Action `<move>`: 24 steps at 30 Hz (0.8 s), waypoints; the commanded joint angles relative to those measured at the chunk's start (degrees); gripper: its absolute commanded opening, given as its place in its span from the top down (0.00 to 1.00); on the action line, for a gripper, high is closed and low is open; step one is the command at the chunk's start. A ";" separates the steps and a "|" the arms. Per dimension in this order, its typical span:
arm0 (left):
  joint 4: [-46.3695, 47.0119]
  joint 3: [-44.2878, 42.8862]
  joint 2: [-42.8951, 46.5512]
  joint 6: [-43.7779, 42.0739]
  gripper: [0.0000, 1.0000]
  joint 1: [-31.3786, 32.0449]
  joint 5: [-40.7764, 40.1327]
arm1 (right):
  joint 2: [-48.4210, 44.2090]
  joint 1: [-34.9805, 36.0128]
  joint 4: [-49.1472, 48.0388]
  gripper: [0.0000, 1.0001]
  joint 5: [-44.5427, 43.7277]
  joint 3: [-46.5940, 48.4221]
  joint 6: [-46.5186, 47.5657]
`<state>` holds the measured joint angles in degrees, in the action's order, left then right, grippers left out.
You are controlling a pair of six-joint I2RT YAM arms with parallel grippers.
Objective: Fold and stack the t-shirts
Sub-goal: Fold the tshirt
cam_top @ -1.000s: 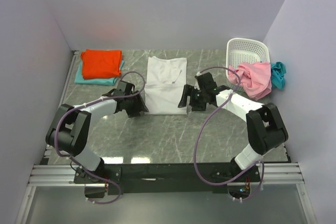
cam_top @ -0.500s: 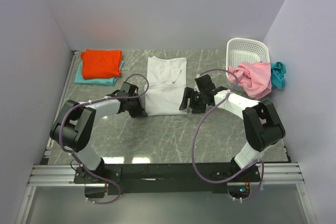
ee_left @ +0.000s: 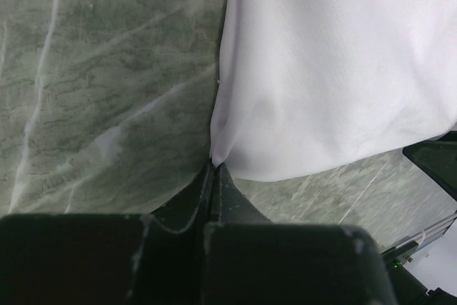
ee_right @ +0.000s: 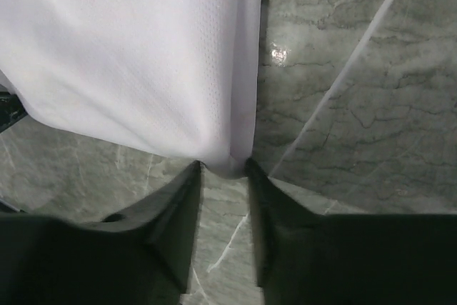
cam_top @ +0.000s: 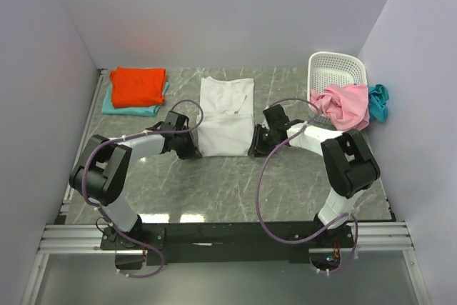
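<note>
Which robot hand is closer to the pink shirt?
Right. The right gripper sits just left of the pink shirt; the left gripper is farther, beyond the white shirt.

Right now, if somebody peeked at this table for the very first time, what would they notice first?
The big white t-shirt lying mid-table, with both arms at its near corners: the left fingers pinched on one, the right fingers closing on the other. Next, the bright orange-red shirt folded in the far left corner, and the pink shirt draped over the white basket at the far right.
</note>
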<state>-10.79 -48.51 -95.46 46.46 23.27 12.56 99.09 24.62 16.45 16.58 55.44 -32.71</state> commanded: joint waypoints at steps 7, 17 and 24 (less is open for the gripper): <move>3.32 5.00 4.13 1.80 0.99 0.46 -1.75 | -2.49 0.34 -3.70 0.92 2.58 -5.16 -0.69; 2.27 10.80 11.25 3.99 0.99 3.19 -3.85 | -10.14 3.15 -4.41 1.00 3.11 -11.58 -0.60; -3.53 16.69 23.20 7.59 0.99 6.17 -7.63 | -19.53 9.74 2.35 1.00 2.23 -14.22 -0.52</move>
<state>-11.20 -33.26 -76.64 51.68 28.25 7.81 84.66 31.64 14.68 19.49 41.43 -33.58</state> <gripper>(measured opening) 0.013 0.026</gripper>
